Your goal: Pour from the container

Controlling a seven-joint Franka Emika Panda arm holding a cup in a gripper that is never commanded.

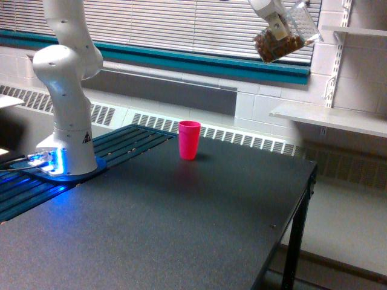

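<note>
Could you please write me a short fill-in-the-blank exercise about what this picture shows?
1. The small clear plastic container in the gripper holds ____ granular bits.
2. The opaque pink plastic cup stands ____ on the dark table.
3. The clear container is held high, toward the exterior view's ____ of the pink cup.
4. The white robot arm's base glows with a ____ light.

Missing words: brown; upright; right; blue

I see the gripper (273, 24) high at the exterior view's upper right, clamped on the tilted clear container (289, 35) (brown bits inside); the pink cup (188, 139) stands upright on the dark worktop (181, 229), well below
</note>
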